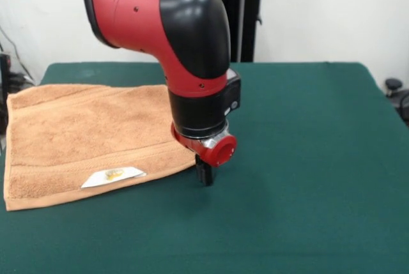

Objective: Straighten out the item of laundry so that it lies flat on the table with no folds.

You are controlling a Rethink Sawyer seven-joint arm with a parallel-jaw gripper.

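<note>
The gripper [204, 173] hangs low over the table [307, 159], its dark tips at or just above the green cloth, right at the near right corner of the towel [83, 140]. Only a short black stub of it shows beneath the red wrist disc, so whether it is spread or closed, and whether it pinches the towel's edge, cannot be told from this angle. Above it the arm [192, 50] rises in a black sleeve and a bulky black elbow, then turns into a red link that runs up and off the picture's top left. The towel, orange-tan terry, lies spread on the left part of the table, with woven bands along its far and near edges and its left edge reaching the table's side. A small white label [114, 175] with a yellow mark sits by the near edge. Behind the table stands the black pedestal [246, 15].
</note>
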